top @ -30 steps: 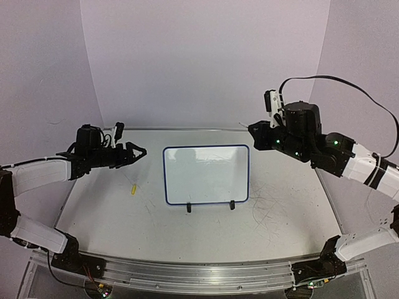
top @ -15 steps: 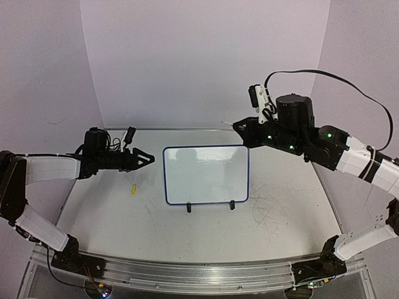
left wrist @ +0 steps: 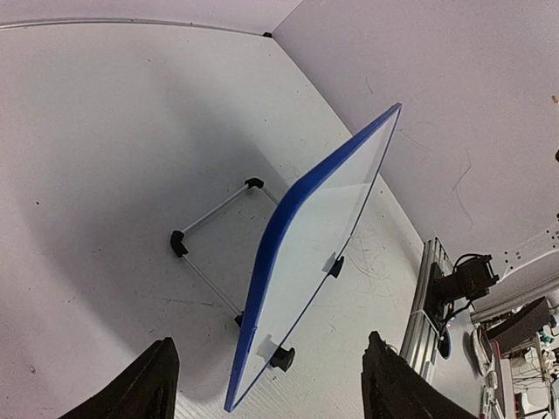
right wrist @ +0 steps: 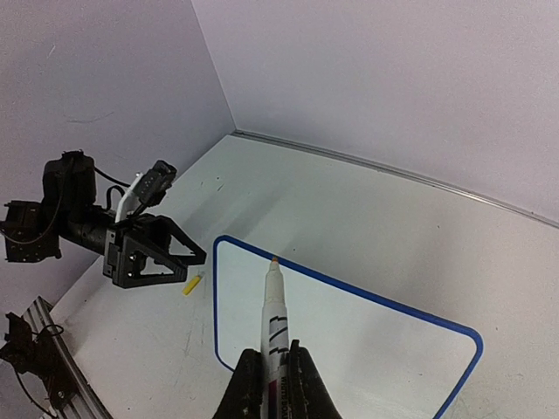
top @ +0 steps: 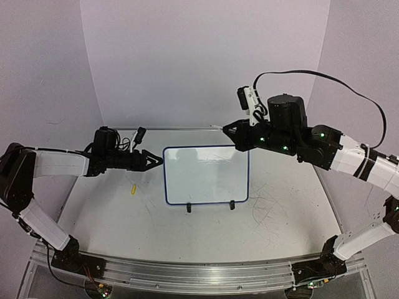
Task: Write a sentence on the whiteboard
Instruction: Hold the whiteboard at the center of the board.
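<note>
At table centre: the whiteboard stands on its two black feet, leaning back, its face turned toward the arm bases.
Writing face: no strokes of the sentence can be made out; it reads as blank.
Left gripper: at the board's 9 o'clock, just beside the blue frame, jaws spread wide with nothing held. The left wrist view shows the frame edge lined up between the fingers; contact cannot be judged.
Right gripper: clamped on a marker with the cap off. It hangs above the board's 1 o'clock corner, tip pointing left, roughly level, and apparently clear of the face.
Yellow cap: on the table, out toward 8 o'clock from the board, apart from it.
Step in hand: the approach, likely before the first stroke.
Next move: probably the left jaws closing on the frame to steady it. The right arm then lowers the tip toward 10 o'clock on the face, pressing lightly, since a propped board could slide or tip back.
</note>
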